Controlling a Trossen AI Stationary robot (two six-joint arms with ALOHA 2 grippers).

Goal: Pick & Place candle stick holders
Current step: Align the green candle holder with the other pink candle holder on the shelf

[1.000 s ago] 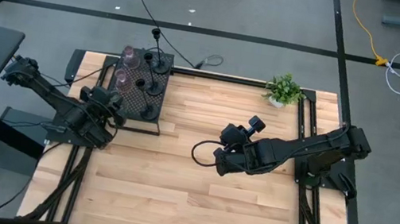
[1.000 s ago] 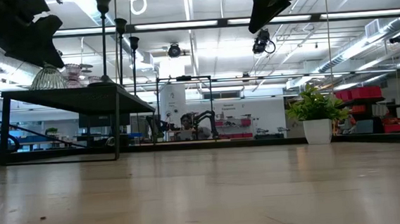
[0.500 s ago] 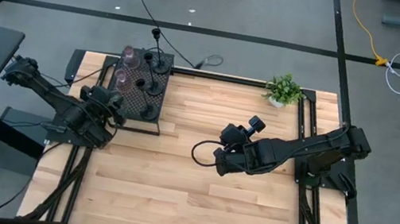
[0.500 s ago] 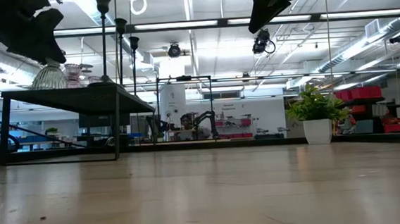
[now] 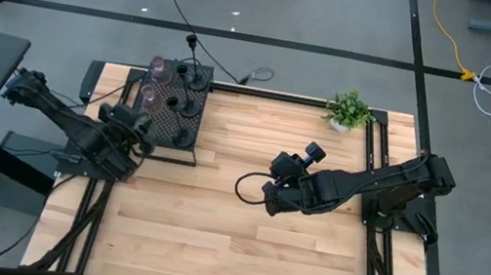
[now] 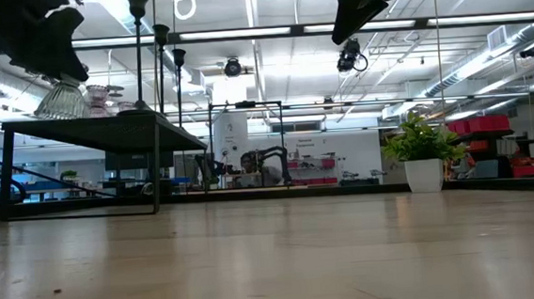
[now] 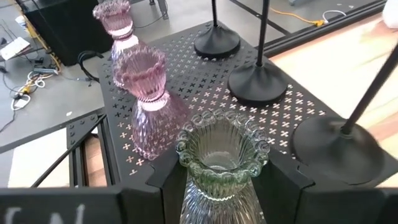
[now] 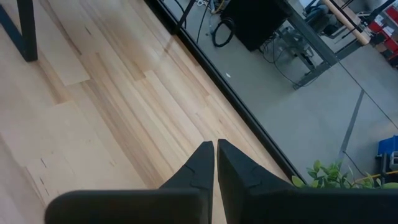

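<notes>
The black mesh box [image 5: 175, 112] stands at the table's far left. On its top stand three thin black stems with round bases [image 7: 258, 87] and two pinkish glass goblets [image 7: 149, 99]. My left gripper [image 5: 136, 125] is at the box's near left corner, shut on the squat olive-tinted ribbed glass holder [image 7: 221, 162], which also shows in the low view [image 6: 56, 98]. My right gripper [image 5: 267, 198] hangs shut and empty above the middle of the table. My left gripper pinches the olive glass holder between its two fingers, one finger [image 7: 158, 183] on each side of the ribbed body [image 7: 214, 199] below the beaded rim. In the low view the fingers come from above. The holder is tilted, its base [image 6: 55, 113] just at the box's top.
A small green potted plant [image 5: 349, 109] stands at the far right of the table. Bare wooden table [image 5: 209, 240] lies between the arms and toward the near edge. The nearest black stem [image 7: 373, 87] stands close to the held holder.
My left gripper has risen a little with the olive glass holder. The holder stood level on the mesh box a second ago; now it is tipped and raised slightly. My right arm has kept still.
</notes>
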